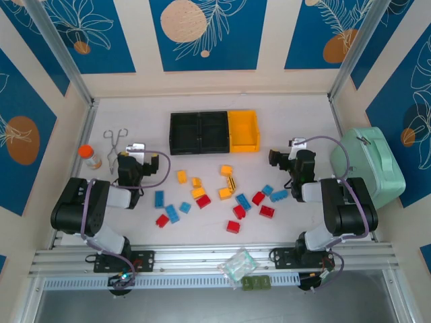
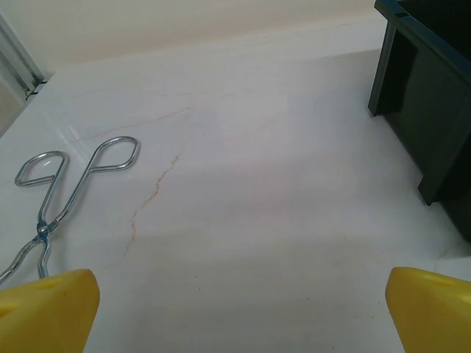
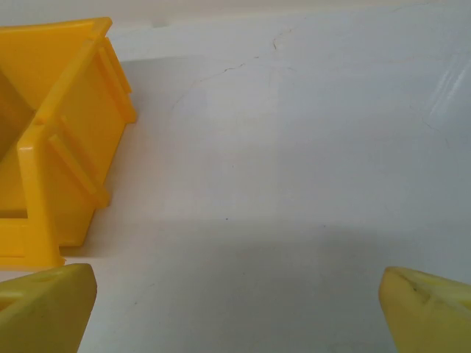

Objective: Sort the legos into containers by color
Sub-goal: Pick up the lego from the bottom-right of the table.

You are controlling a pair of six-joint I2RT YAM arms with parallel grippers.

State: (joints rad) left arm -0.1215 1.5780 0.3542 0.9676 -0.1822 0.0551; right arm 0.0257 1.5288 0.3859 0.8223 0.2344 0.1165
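I am holding both grippers empty, jaws spread wide: my left gripper (image 2: 235,316) at 9 o'clock of the legos (image 1: 203,200), my right gripper (image 3: 235,312) at 3 o'clock. The legos are lying loose on the worktop (image 1: 303,114), at 6 o'clock of the containers (image 1: 200,134). I am judging that such crowded bricks risk a two-colour pinch or scattering, and that the twin black bins invite mix-ups. I am finding no readable writing.
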